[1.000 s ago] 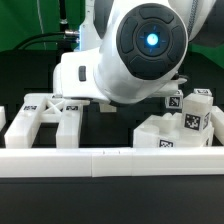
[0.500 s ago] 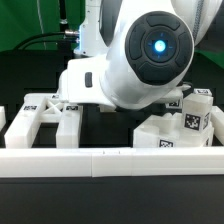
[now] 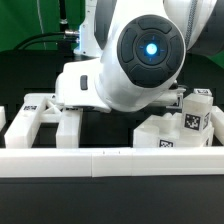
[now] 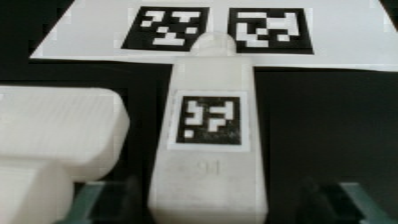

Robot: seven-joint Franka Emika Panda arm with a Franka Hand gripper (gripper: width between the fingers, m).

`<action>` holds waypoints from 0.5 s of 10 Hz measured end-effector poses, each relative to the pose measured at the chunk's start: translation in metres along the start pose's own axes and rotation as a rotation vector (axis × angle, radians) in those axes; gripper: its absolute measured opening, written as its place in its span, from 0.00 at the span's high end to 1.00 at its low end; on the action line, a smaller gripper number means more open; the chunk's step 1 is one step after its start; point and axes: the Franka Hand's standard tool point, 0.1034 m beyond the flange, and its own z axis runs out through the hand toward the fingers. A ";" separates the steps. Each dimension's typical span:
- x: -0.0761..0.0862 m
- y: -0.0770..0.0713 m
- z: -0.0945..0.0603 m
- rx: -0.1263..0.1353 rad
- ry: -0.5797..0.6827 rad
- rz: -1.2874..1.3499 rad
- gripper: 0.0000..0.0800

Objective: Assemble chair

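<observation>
In the wrist view a long white square post (image 4: 210,120) with a black-and-white tag on its top face lies lengthwise between my jaws. My gripper (image 4: 222,205) straddles its near end, open. A dark gap shows between the post and each of the fingers (image 4: 93,200). A rounded white chair piece (image 4: 54,130) lies close beside the post. In the exterior view the arm's body (image 3: 140,60) hides the gripper and the post. A white framed chair piece (image 3: 45,118) sits at the exterior view's left, and tagged white blocks (image 3: 185,120) sit at its right.
The marker board (image 4: 196,35) lies flat just past the post's far end. A long low white rail (image 3: 110,160) runs across the front of the table in the exterior view. Black table surface surrounds the parts.
In the exterior view the arm's body has shifted slightly. The chair pieces on the table have not moved.
</observation>
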 end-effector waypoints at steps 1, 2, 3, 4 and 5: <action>0.000 0.000 0.001 0.001 -0.002 0.001 0.65; 0.000 0.001 0.001 0.001 -0.002 0.001 0.65; 0.000 0.001 0.001 0.002 -0.002 0.001 0.65; -0.001 0.001 0.000 0.003 -0.002 0.002 0.65; -0.003 0.003 -0.007 0.006 0.003 0.003 0.65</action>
